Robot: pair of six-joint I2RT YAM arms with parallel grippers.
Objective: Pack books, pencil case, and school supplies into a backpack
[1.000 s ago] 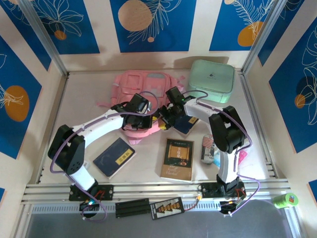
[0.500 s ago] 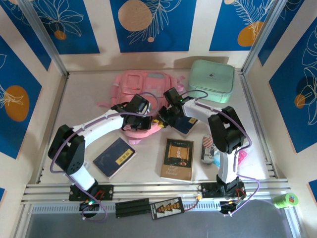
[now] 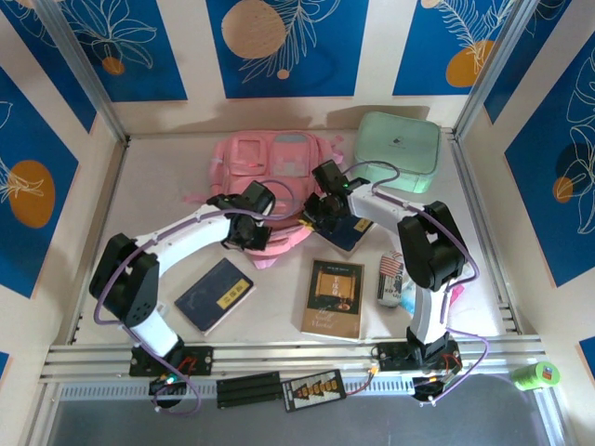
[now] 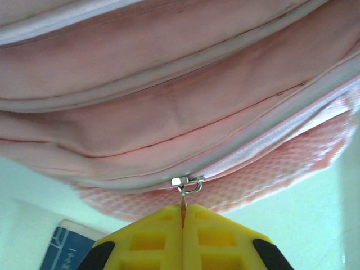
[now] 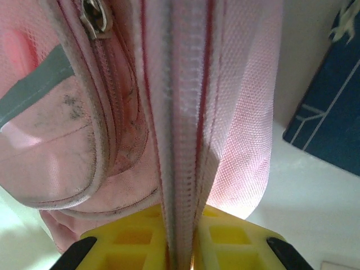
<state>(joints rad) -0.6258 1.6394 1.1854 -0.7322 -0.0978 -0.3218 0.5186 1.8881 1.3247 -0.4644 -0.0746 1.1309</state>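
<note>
Backpack, soft light-pink fabric [image 3: 270,160], lies flat at the far middle of the pale surface [image 3: 158,223], with both arms reaching to its near edge. A mint-green rounded square box [image 3: 398,150] sits just to its right, at the far right.

The left gripper [image 4: 183,212] is at the backpack's near edge, left of centre. Its yellow fingers [image 4: 152,239] are clenched together, pinching a thin metal zipper pull [image 4: 183,202]. The pull hangs from a silver slider [image 4: 189,183] on a zipper line running along the pink fabric, just above a strip of pink mesh.

The right gripper [image 5: 181,222] is at the near right edge of the backpack, just beside the left one. Its yellow fingers [image 5: 230,236] are closed on a pale pink zipper seam [image 5: 180,112] that runs up from between them. Left of that seam is a smudged, rounded pocket with a second slider [image 5: 93,17] at its top.

All three books lie on the surface, outside the backpack. One navy blue book with a gold label [image 3: 214,295] is at the near left, well apart from the backpack. The larger dark brown and tan book [image 3: 333,297] is at the near middle. The second navy blue book [image 3: 350,234] lies partly under the right arm, just right of the backpack's near edge. A small can-like item with a white and red label [image 3: 389,277] lies beside the right arm, at the near right.
</note>
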